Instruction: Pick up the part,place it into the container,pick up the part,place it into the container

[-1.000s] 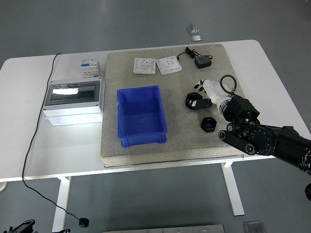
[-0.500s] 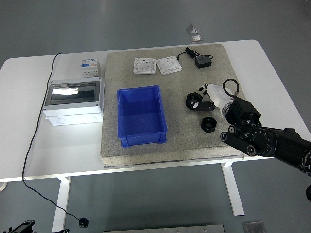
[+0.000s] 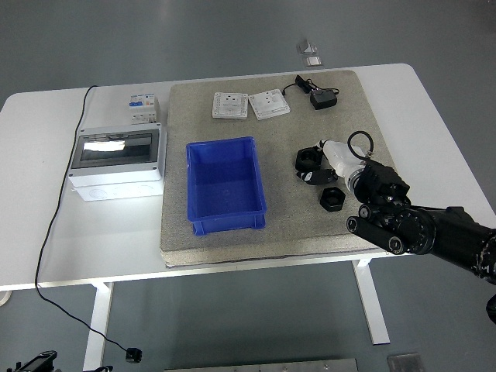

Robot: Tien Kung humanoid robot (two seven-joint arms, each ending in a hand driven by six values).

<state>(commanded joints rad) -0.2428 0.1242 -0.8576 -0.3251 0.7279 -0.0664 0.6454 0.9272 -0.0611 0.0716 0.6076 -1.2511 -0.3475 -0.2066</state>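
While only the head view is on offer, it shows enough: right hand (image 3: 332,157) reaches in from the lower right, black fingertips open around a black part (image 3: 310,161) on the grey mat (image 3: 271,225). That part is still on the mat, not yet held. Second black part (image 3: 332,198), a ring-like nut shape, lies flat on the mat just below the hand, untouched. Blue container (image 3: 225,184) sits mid-mat, well left of both parts, nothing visible inside. Left hand just shows at the bottom left edge.

Handling, as a judgement: both parts look like rigid moulded plastic, light, not fragile, smooth enough to slip in a loose pinch. Part at the hand is hexagonal, so best grip is across its body, not the edge. Ring part: pinch across outer flats or rim.

Off-task: grey enclosure box (image 3: 117,162) on the white table (image 3: 434,101), two white switch plates (image 3: 251,104), black adapter (image 3: 322,98).
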